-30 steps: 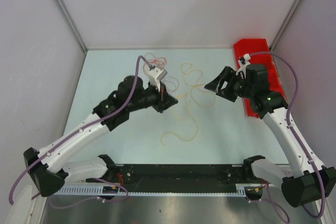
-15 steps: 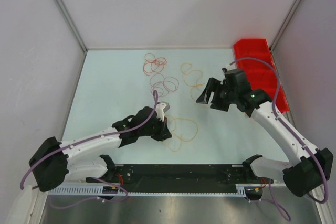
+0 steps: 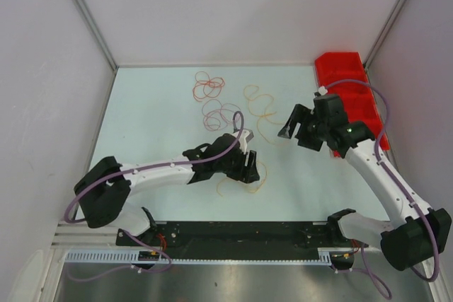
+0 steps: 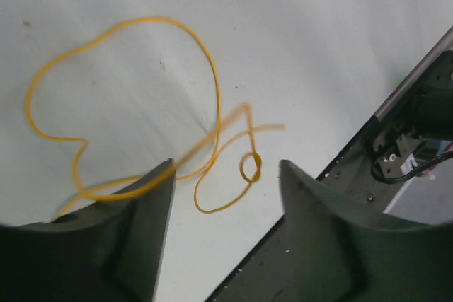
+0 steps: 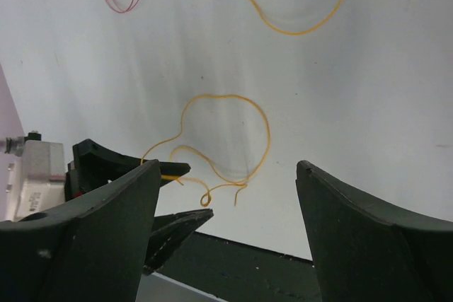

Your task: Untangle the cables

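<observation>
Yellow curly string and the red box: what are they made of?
The yellow cable looks like thin wire with a smooth plastic coating. It keeps springy loops instead of flopping limp like thread. What is inside it cannot be seen. The red bin looks like hard moulded plastic, with one even bright colour and straight, stiff walls.

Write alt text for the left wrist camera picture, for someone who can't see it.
The left claw hangs open over a thin orange-yellow cable lying in loose loops on a pale table, one small tight loop between its jaws. A black frame edges the table at right.
</observation>
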Controlling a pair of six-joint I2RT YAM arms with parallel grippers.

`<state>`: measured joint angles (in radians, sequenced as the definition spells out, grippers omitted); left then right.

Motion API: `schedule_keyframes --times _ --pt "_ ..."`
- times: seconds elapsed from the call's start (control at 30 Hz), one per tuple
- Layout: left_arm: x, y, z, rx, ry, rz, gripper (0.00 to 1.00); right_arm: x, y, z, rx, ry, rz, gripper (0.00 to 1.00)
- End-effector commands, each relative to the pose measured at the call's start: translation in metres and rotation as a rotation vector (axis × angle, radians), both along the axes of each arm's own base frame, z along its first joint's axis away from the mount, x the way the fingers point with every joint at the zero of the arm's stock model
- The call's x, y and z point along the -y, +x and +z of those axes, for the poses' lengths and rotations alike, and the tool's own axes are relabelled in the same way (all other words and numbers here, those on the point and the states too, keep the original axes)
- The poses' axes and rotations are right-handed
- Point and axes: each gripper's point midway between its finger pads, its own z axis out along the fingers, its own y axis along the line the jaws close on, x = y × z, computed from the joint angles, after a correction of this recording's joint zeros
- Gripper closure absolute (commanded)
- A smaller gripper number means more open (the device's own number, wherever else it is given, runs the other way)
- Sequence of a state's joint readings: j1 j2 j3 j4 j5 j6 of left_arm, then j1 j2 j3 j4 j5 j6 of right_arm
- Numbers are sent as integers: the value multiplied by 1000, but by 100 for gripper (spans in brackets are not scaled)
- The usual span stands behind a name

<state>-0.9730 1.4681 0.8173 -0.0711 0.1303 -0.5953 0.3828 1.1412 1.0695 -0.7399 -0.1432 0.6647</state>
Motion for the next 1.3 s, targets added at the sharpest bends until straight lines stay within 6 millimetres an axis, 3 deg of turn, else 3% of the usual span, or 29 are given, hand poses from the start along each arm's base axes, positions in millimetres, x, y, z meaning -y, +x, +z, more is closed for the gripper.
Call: schedule_keyframes --times 0.0,0.17,0.3,0.43,0.6,0.7,1.0,1.13,1.27 --pt "2 6 23 22 4 19 23 20 -7 1 5 -59 -18 18" --pt "-19 4 57 50 58 51 13 14 -14 -9 -29 -97 -2 18" --pt "-64 14 91 151 148 169 3 -10 -18 -18 -50 -101 52 18" --pt "-115 11 114 214 205 251 0 -38 -21 -29 -67 -99 112 17" --pt "-168 11 101 209 279 346 0 -69 -21 -47 -90 -94 173 13" --pt "-187 7 96 216 293 368 0 -93 -19 -60 -101 -77 213 11" --pt "-200 4 110 316 216 394 0 -145 -43 -110 -179 -185 361 13" --pt "-201 8 114 357 183 413 0 -174 -69 -122 -166 -214 553 14" --pt "-203 8 117 374 170 421 0 -173 -80 -134 -143 -291 666 15"
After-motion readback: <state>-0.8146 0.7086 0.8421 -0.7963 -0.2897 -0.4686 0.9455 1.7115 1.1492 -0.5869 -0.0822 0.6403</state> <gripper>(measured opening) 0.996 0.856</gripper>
